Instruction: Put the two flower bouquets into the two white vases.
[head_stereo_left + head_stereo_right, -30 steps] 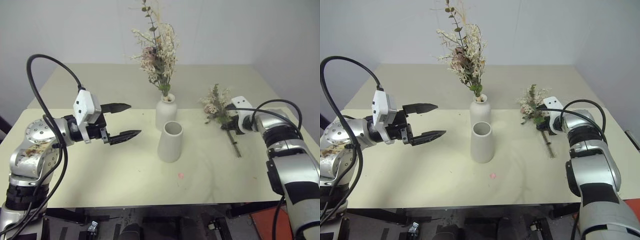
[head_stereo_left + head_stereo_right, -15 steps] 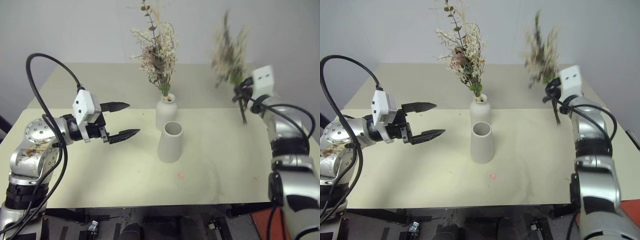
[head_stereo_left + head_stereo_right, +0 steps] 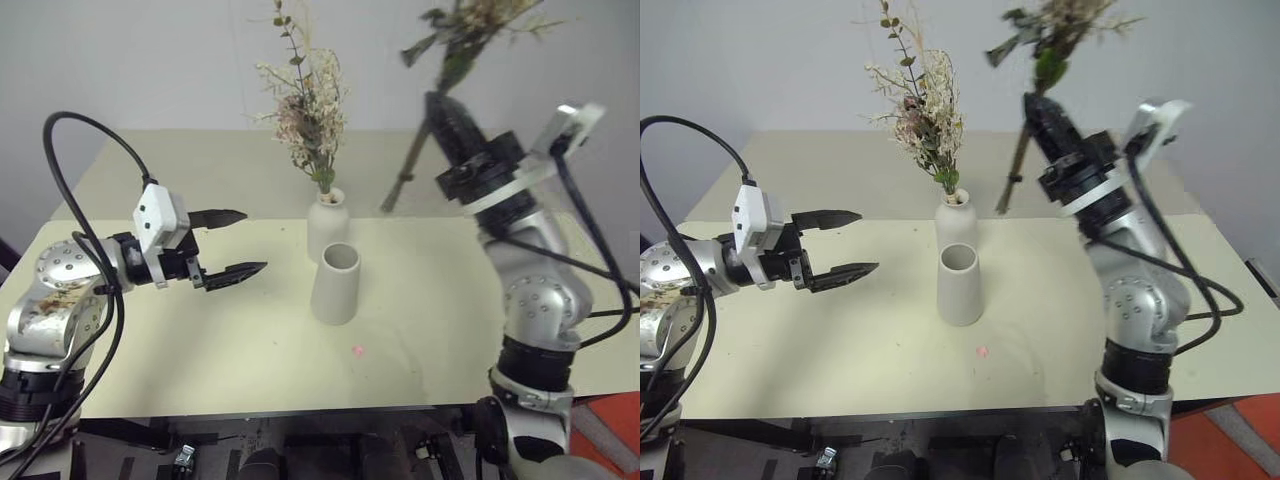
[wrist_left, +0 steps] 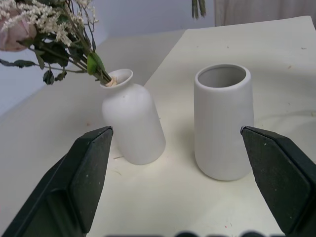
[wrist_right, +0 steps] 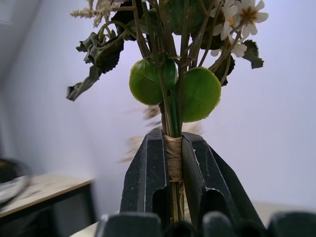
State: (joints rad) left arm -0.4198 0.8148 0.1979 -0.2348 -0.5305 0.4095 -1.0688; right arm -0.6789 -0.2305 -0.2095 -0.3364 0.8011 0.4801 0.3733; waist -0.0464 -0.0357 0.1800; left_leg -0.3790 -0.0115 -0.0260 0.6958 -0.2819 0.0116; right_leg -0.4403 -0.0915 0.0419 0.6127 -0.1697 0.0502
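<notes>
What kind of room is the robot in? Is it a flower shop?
Probably not a shop: it looks more like a plain test room or lab. There is one bare cream table against blank pale walls, with just two white vases on it, and loose cables hang off the robot's arms.

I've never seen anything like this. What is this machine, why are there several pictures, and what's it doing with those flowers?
It is a two-armed humanoid robot, and each arm ends in a gripper of two black fingers. The two wide pictures come from cameras in its head, looking down over a cream table. The close-ups come from small cameras on its wrists.

On the table stand two white vases. The narrow bottle vase already holds one bouquet. The wide-mouthed vase in front of it is empty.

The right gripper is shut on the bound stems of the second bouquet, holding it up in the air. The left gripper is open and holds nothing, pointing toward the vases.
</notes>
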